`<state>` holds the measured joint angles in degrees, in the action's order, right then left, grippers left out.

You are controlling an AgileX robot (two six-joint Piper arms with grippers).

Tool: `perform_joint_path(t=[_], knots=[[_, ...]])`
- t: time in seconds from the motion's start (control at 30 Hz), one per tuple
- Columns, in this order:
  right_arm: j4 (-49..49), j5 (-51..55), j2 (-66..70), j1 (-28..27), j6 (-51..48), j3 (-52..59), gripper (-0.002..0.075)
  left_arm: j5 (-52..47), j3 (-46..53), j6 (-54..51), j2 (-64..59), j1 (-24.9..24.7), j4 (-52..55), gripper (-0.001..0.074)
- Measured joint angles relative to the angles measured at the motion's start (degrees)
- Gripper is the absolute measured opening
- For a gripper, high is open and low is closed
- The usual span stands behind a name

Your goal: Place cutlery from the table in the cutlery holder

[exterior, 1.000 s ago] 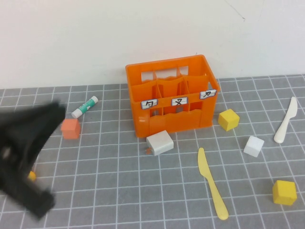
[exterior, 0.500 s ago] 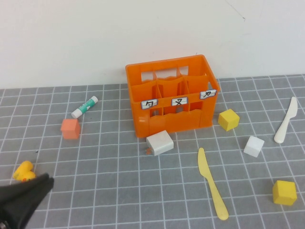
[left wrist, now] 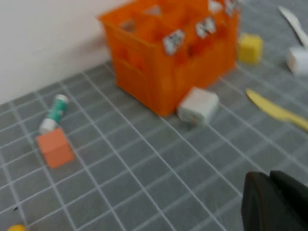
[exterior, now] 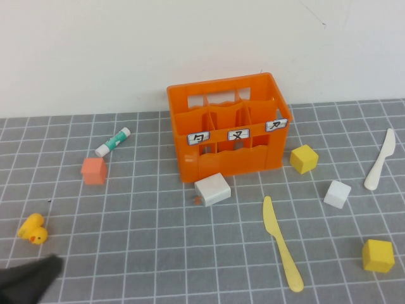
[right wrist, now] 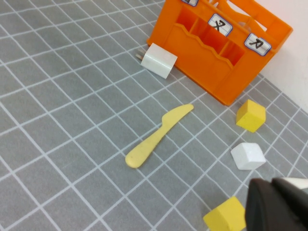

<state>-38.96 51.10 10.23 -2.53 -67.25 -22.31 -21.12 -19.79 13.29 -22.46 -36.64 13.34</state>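
The orange cutlery holder (exterior: 224,126) stands at the back of the grey grid table (exterior: 158,253). The pale yellow knife (exterior: 281,252) lies flat in front of it to the right. The white knife (exterior: 380,159) lies flat at the far right. My left gripper (exterior: 28,282) is at the bottom-left corner, empty; in the left wrist view (left wrist: 270,185) its fingers sit together, far from the holder (left wrist: 168,53). My right gripper (right wrist: 272,192) is outside the high view, shut and empty above the table. In the right wrist view it hides part of the white knife (right wrist: 294,182).
A white-and-green glue stick (exterior: 112,142), an orange cube (exterior: 93,170) and a yellow duck (exterior: 33,228) lie on the left. A white block (exterior: 212,189) sits before the crate. Two yellow cubes (exterior: 304,158) (exterior: 378,255) and a white cube (exterior: 336,194) lie on the right.
My left arm has drawn back toward the bottom-left corner of the high view, uncovering the yellow duck. The knives and the crate have not moved.
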Motion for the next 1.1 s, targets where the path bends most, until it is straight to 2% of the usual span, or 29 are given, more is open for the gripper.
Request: perform_joint_path(t=[0.1,0.23,0.33,0.5,0.73,0.83,1.1], knots=[[0.0,0.0,-0.09,0.0,0.0,0.0,-0.0003,1.94,1.06,5.07,3.91,5.17,0.97,0.0001],[0.0,0.0,-0.09,0.0,0.0,0.0,-0.0003,4.98,3.89,6.81,8.84,13.77,1.23,0.0001],[0.0,0.0,-0.09,0.0,0.0,0.0,-0.0003,5.44,7.17,7.18,12.91,19.33,-1.82,0.0001],[0.0,0.0,-0.09,0.0,0.0,0.0,-0.0003,5.44,14.04,7.42,19.44,25.72,-8.13,0.0001],[0.0,0.09,-0.09,0.0,0.0,0.0,-0.0003,4.76,21.02,7.42,23.06,28.15,-10.54,0.0001],[0.0,0.09,-0.09,0.0,0.0,0.0,-0.0003,1.97,21.12,7.42,23.06,28.41,-10.54,0.0001],[0.0,0.09,-0.09,0.0,0.0,0.0,-0.0003,1.98,21.12,6.84,23.06,29.96,-10.44,0.0]])
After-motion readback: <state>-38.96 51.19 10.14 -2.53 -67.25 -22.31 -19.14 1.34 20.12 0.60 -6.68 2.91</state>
